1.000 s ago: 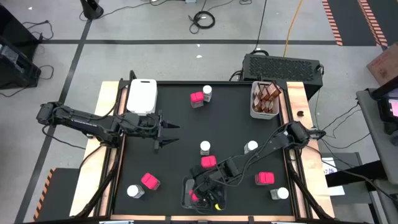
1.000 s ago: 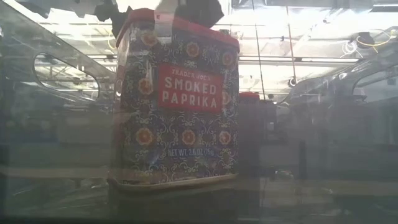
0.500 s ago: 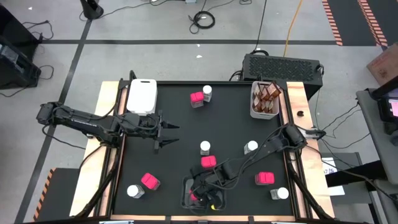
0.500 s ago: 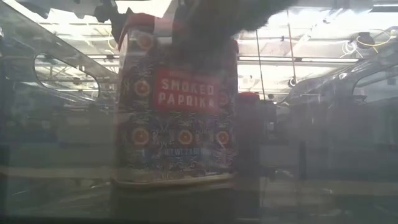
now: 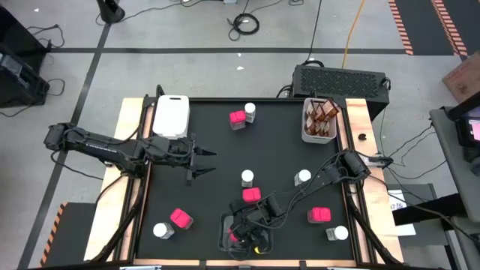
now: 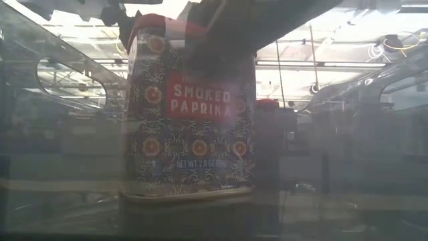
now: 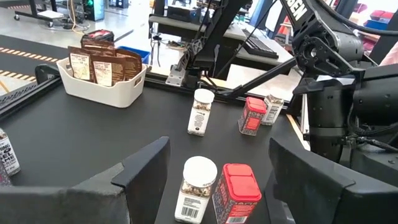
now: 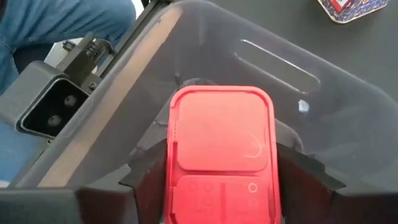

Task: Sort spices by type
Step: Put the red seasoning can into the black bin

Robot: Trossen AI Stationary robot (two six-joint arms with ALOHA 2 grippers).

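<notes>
My right gripper [image 8: 221, 171] reaches down into a clear tray [image 5: 224, 225] at the table's near edge and is shut on a pink-lidded paprika tin [image 8: 221, 140], which fills the low view [image 6: 190, 110]. My left gripper [image 5: 201, 161] hovers open over the table's left middle; a white-lidded jar [image 7: 198, 190] and a pink tin [image 7: 236, 193] stand ahead of it. More pink boxes [image 5: 238, 118] [image 5: 319, 215] [image 5: 181, 218] and white-lidded jars [image 5: 250, 111] [image 5: 303, 177] [image 5: 160, 230] stand scattered on their bases. Brown spices [image 5: 321, 114] sit in a white bin. My right gripper pinches the paprika tin between its two fingers [image 8: 149, 177], on two opposite side walls just under the pink lid [image 8: 180, 186]. The fingers come from above, pointing down. The tin stands upright inside the clear tray; whether its base rests on the tray floor I cannot tell.
A white lidded tray [image 5: 171, 115] lies at the far left corner and the white bin [image 5: 306, 133] at the far right. Open black tabletop lies between the scattered spices. A person in blue [image 8: 62, 25] shows beyond the near edge in the right wrist view.
My right arm has leaned lower over the clear tray, its dark bulk now crossing above the tin in the low view. The paprika tin has shifted slightly inside the tray.
</notes>
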